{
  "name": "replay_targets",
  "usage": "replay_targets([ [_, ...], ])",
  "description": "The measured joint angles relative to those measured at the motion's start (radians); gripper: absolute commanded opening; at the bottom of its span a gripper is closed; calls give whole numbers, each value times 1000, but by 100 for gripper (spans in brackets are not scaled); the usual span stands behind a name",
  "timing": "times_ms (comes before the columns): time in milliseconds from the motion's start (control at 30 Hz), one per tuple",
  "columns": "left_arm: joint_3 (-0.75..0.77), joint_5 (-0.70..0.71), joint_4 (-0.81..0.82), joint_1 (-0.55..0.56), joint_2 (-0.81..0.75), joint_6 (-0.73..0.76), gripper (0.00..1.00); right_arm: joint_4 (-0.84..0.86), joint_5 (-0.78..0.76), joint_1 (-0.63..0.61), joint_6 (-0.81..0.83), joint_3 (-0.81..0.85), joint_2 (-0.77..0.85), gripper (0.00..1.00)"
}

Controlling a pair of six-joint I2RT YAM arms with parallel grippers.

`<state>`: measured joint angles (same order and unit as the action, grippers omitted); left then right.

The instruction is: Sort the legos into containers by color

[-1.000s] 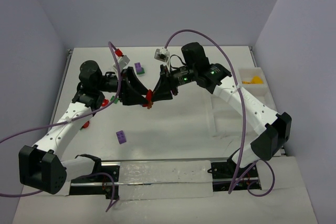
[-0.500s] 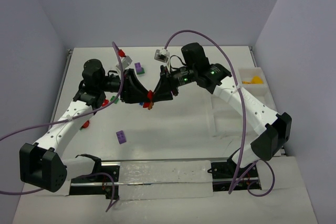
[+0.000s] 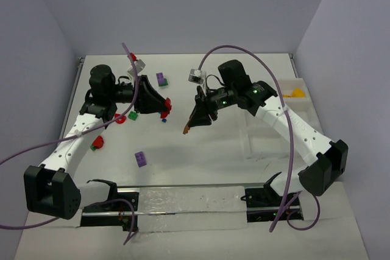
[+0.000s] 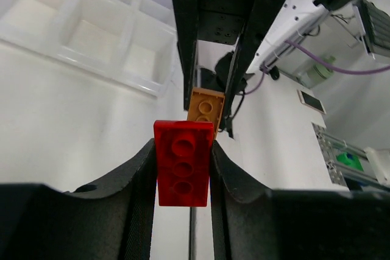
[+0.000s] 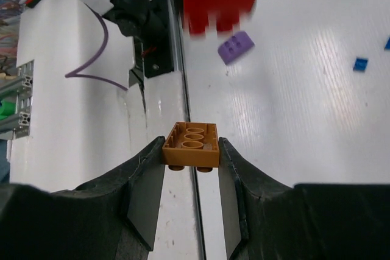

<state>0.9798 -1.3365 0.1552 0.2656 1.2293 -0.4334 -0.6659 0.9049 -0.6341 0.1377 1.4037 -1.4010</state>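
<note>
Where right end effector (image 5: pixel 191 158) pinches, orange lego (image 5: pixel 192 144) sits.

The left arm (image 3: pixel 73 144) reaches forward and bends inward, the left gripper (image 3: pixel 163 108) pointing right and clamped on a red brick (image 4: pixel 183 162), while the right arm (image 3: pixel 292 129) arches inward, the right gripper (image 3: pixel 190 127) tilted down-left, pinching an orange brick (image 5: pixel 191 146), the two tips apart
</note>
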Motion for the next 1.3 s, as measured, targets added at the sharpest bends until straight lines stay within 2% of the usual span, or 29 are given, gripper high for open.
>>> replay_targets([
  [167, 27, 2, -30, -62, 5, 26, 0, -75, -29, 98, 50, -56, 42, 0],
  [300, 72, 39, -126, -73, 6, 117, 0, -131, -92, 264, 96, -72, 80, 0],
  [400, 114, 140, -222, -66, 18, 219, 0, -185, -180, 449, 160, -72, 109, 0],
  [533, 189, 330, -330, -21, 74, 335, 0, -232, -367, 781, 251, -72, 124, 0],
  [600, 210, 416, -358, 11, 106, 376, 0, -242, -465, 880, 290, -72, 118, 0],
  [767, 231, 532, -384, 47, 177, 409, 0, -223, -646, 987, 356, -72, 50, 0],
  [1033, 225, 575, -368, 48, 197, 382, 0, -107, -824, 1005, 384, -102, -114, 0],
  [1100, 219, 577, -367, 48, 197, 380, 0, -83, -841, 1012, 384, -112, -137, 5],
  [1167, 210, 579, -367, 48, 197, 377, 0, -64, -850, 1016, 381, -118, -154, 17],
  [1300, 195, 579, -369, 48, 197, 373, 0, -35, -856, 1018, 376, -126, -173, 57],
])
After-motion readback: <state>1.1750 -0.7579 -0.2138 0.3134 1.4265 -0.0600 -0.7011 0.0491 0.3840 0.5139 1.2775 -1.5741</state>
